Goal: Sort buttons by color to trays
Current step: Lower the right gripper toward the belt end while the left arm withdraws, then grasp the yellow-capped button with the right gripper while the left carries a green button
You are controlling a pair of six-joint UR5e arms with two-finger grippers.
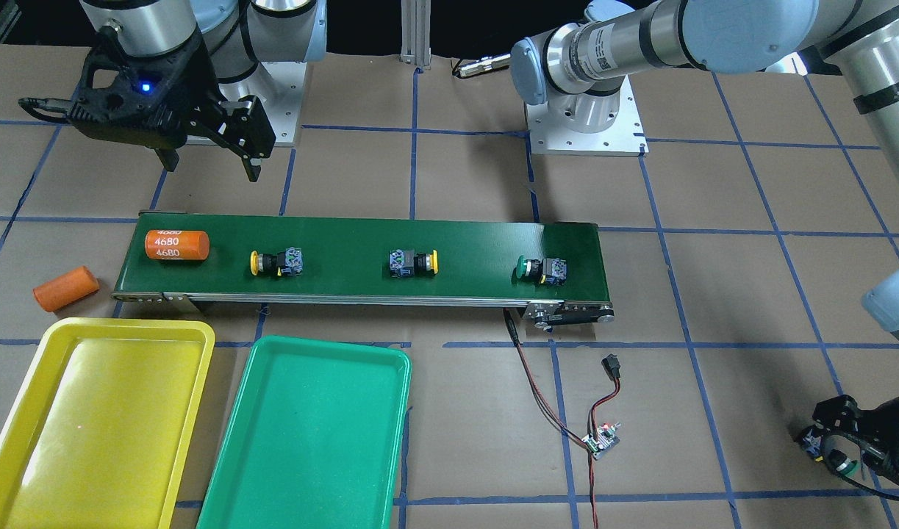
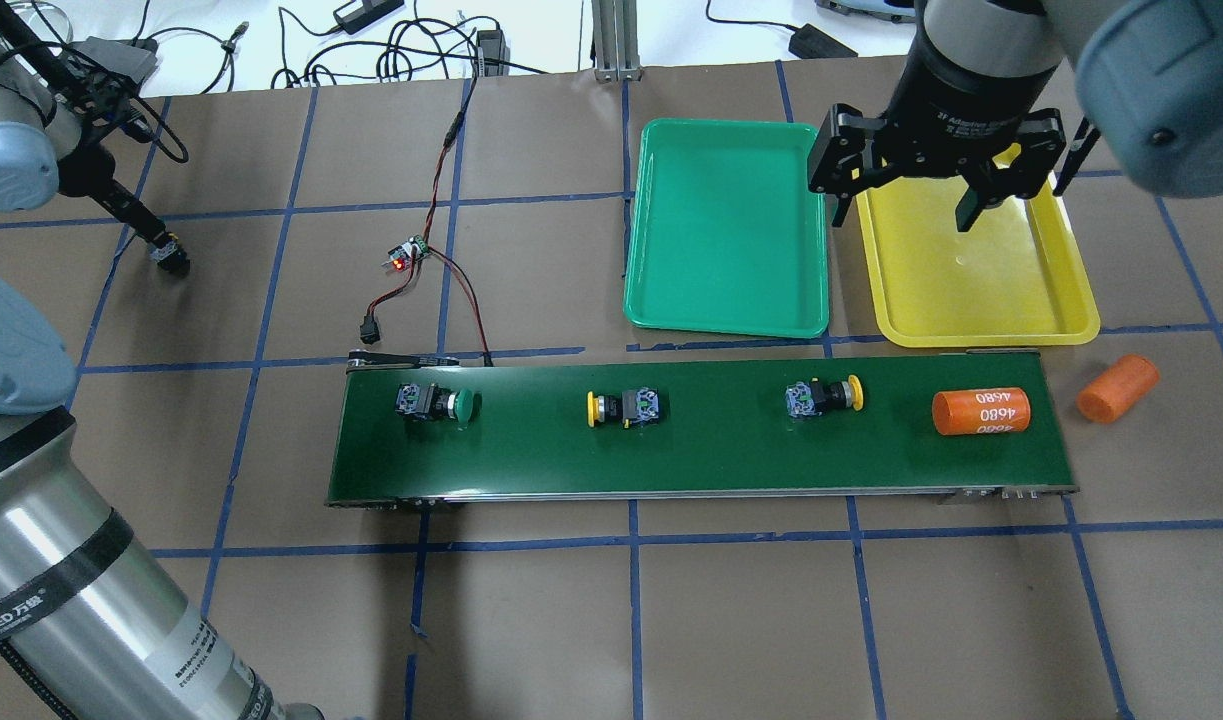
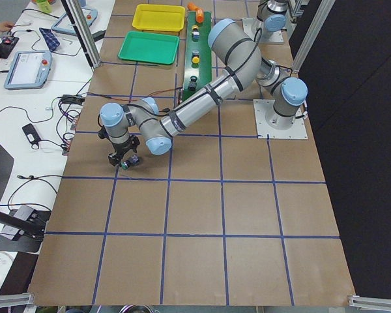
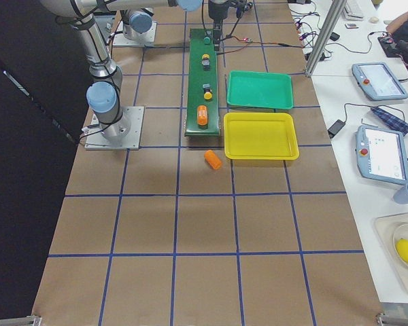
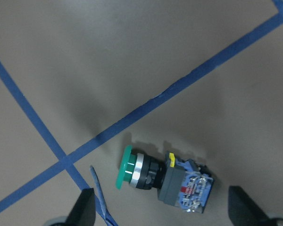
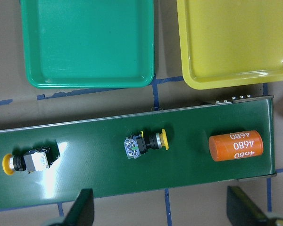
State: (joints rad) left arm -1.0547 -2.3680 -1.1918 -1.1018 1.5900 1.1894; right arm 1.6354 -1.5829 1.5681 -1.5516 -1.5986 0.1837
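Three buttons lie on the belt: a green-capped one (image 2: 439, 402) at the left end, a yellow-capped one (image 2: 621, 408) in the middle and another yellow-capped one (image 2: 824, 397) right of it. A second green button (image 5: 162, 180) lies on the table, far left. My left gripper (image 2: 166, 252) is open just over it, with a finger on each side and neither touching it. My right gripper (image 2: 921, 195) is open and empty, high over the right part of the belt. The green tray (image 2: 726, 225) lies beside the yellow one, and both are empty.
The dark-green conveyor belt (image 2: 711, 450) runs across the middle. An orange 4680 cylinder (image 2: 981, 411) lies at its right end and another orange cylinder (image 2: 1117, 387) lies on the table past it. A small controller board (image 2: 406, 255) with red and black wires lies beyond the belt's left end.
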